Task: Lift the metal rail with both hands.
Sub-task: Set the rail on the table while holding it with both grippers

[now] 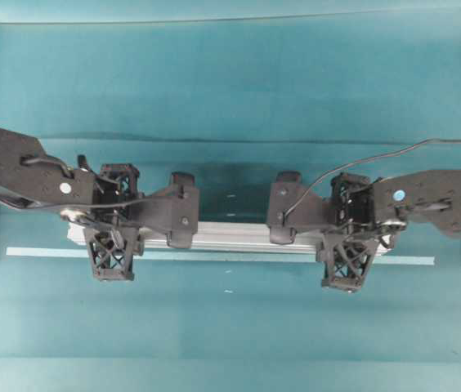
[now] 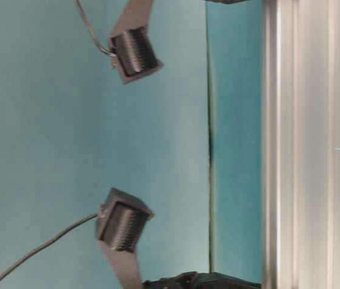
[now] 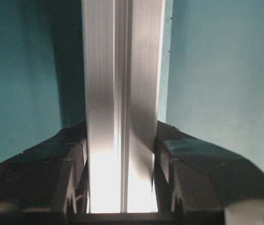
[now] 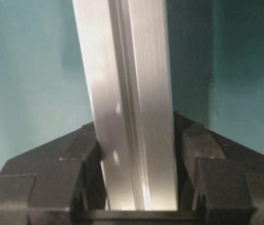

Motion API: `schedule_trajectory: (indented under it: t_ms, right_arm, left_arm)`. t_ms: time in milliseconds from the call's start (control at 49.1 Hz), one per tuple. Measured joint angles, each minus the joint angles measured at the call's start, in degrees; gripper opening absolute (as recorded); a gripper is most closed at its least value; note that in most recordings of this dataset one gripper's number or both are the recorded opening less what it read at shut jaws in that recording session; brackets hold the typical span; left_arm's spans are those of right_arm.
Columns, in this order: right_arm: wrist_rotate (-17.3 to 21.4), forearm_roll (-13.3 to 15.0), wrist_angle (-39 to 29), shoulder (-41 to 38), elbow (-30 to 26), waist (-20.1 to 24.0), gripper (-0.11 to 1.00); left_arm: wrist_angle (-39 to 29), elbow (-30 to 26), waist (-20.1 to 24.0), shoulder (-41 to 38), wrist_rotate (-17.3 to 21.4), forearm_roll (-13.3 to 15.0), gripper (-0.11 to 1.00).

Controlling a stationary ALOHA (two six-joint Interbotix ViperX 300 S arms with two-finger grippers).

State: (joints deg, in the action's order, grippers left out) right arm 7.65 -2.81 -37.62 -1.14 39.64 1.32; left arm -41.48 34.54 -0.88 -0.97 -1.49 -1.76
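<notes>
Underneath, teal table (image 1: pixel 239 73) with pale tape strip (image 1: pixel 214 256)

The teal table (image 1: pixel 230 82) lies bare behind and in front of the rail (image 1: pixel 230 237), giving wide room there. Along the rail, both grippers, left (image 1: pixel 112 220) and right (image 1: pixel 346 233), block its ends; only the middle stretch stays reachable. A pale tape strip (image 1: pixel 214 256) lies flat just in front.

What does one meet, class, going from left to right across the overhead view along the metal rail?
Left gripper, clamped on the rail's left end → bare middle of the metal rail → right gripper, clamped on the right end.
</notes>
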Motion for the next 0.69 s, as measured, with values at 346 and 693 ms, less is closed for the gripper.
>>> schedule_trajectory:
  t_ms: [346,693]
  right_arm:
    - [0.0,0.0,1.6,-1.0,0.7,-0.1,0.38]
    - [-1.3,0.2,2.7,-1.1,1.1,-1.1,0.38]
  left_arm:
    - [1.1,0.2,0.0,-1.3,0.0,0.0,0.28]
    - [2.1,0.3,0.0,-1.6,-2.2,-0.1,0.28]
